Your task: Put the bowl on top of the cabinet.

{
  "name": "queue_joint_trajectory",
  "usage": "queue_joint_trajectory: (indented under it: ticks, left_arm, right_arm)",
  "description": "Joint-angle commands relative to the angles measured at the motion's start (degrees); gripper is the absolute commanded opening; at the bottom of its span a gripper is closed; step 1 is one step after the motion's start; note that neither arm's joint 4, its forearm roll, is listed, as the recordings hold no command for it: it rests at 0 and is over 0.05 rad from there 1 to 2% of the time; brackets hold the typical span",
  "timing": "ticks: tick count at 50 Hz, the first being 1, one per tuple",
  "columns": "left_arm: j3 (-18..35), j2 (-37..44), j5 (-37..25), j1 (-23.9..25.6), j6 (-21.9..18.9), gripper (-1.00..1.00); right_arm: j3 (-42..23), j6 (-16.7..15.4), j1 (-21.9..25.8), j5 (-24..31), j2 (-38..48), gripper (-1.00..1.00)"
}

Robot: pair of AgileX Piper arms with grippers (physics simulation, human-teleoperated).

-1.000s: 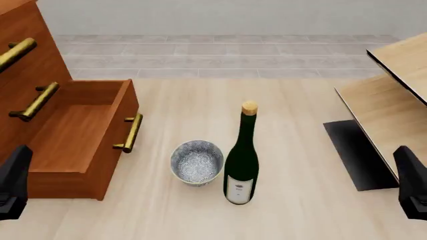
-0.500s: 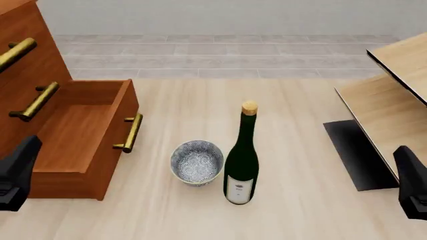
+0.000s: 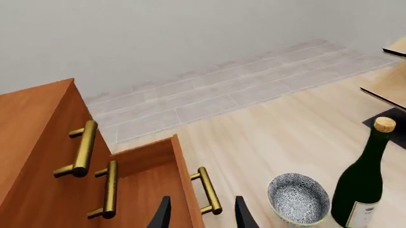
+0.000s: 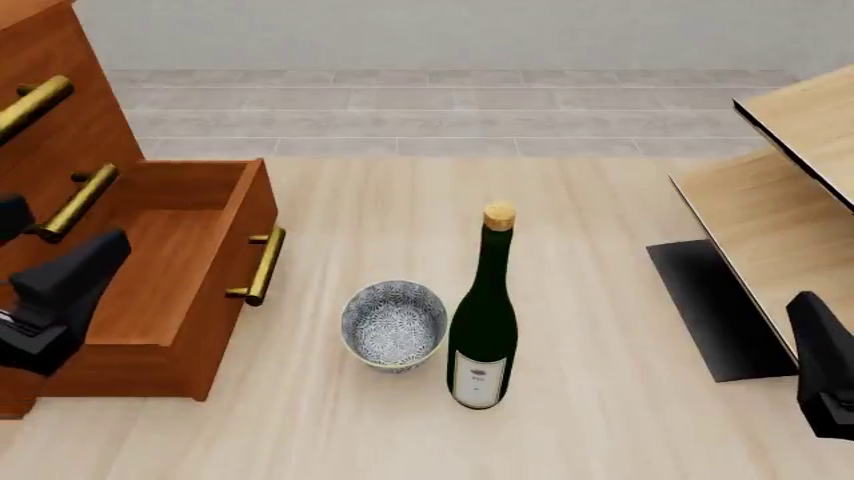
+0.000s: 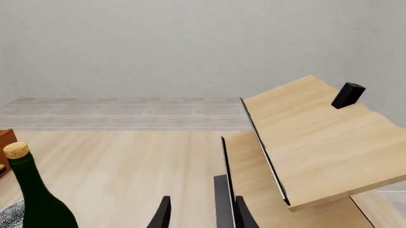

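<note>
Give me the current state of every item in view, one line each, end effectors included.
Speckled white round bowl: upright on the table, empty, ungrasped.
Dark green wine bottle: upright, corked, beside the bowl.
Reddish-brown wooden cabinet: lowest drawer pulled open, empty.
Pale light-wood furniture: at the table's right.
Left end effector: open, empty, over the open drawer.
Right end effector: open, empty.

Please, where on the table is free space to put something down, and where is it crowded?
Free: the wide table stretch between the bottle and the pale shelf unit, and the strip behind the bowl toward the tiled floor. Crowded: bowl and bottle stand almost touching, and the cabinet with its open drawer sits close beside the bowl.
</note>
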State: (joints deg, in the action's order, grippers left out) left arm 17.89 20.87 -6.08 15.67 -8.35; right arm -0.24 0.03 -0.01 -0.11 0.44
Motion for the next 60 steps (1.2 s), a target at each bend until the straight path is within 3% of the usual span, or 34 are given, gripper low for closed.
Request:
queue_joint_trajectory:
  ticks: [1,24,27,34,39,53,60]
  left_arm:
    - [3.7,6.9,-1.1,4.3,-1.4,1.00]
    - [8.2,12.1,-5.3,10.7,-2.9,1.00]
    - [7.8,11.5,-4.8,12.1,-5.6,1.00]
    - [9.0,13.6,-5.6,14.3,-4.1,1.00]
    - [9.0,14.4,-4.8,15.7,-5.5,1.00]
    - [9.2,19.6,-3.2,17.5,-4.0,1.00]
    - [8.4,22.3,-1.2,19.1,-5.1,1.00]
  right_arm:
    - [0.0,0.0,0.0,0.0,0.0,1.00]
    - [0.0,0.0,0.0,0.0,0.0,1.00]
    - [0.0,0.0,0.0,0.0,0.0,1.00]
    - [0.0,0.0,0.0,0.0,0.0,1.00]
    - [0.0,0.0,0.0,0.0,0.0,1.00]
    - [0.0,0.0,0.0,0.0,0.0,1.00]
    - [0.0,0.0,0.0,0.0,0.0,1.00]
